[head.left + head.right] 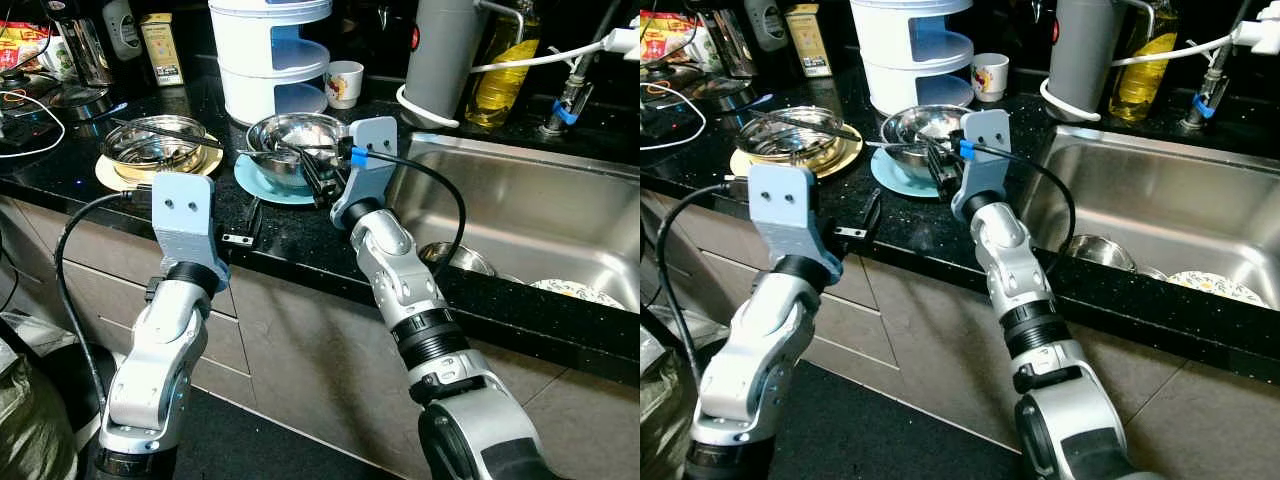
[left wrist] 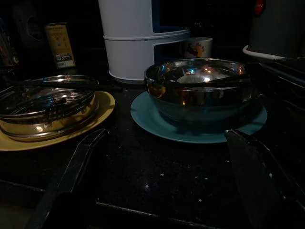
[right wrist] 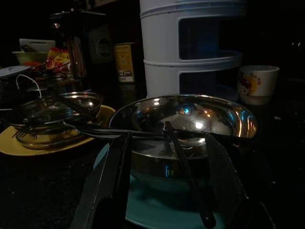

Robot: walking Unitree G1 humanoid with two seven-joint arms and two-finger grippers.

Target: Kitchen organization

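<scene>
A steel bowl (image 1: 295, 140) sits on a teal plate (image 1: 258, 185) in the middle of the black counter. Dark-handled utensils (image 3: 187, 177) lie across it and lean over its near rim. My right gripper (image 1: 318, 182) is open at that near rim, with one fingertip (image 3: 110, 179) on either side of a utensil handle, touching nothing. To the left, a second steel bowl (image 1: 152, 147) holding cutlery rests on a yellow plate (image 1: 108, 178). My left gripper (image 1: 243, 225) hovers open low over the counter's front edge, facing both bowls, its fingers (image 2: 71, 174) empty.
A white tiered rack (image 1: 272, 55) and a small cup (image 1: 344, 83) stand behind the bowls. The steel sink (image 1: 520, 215) on the right holds a bowl and a plate. A grey canister (image 1: 440, 55) and an oil bottle (image 1: 500, 70) on the right and cables at the far left crowd the back.
</scene>
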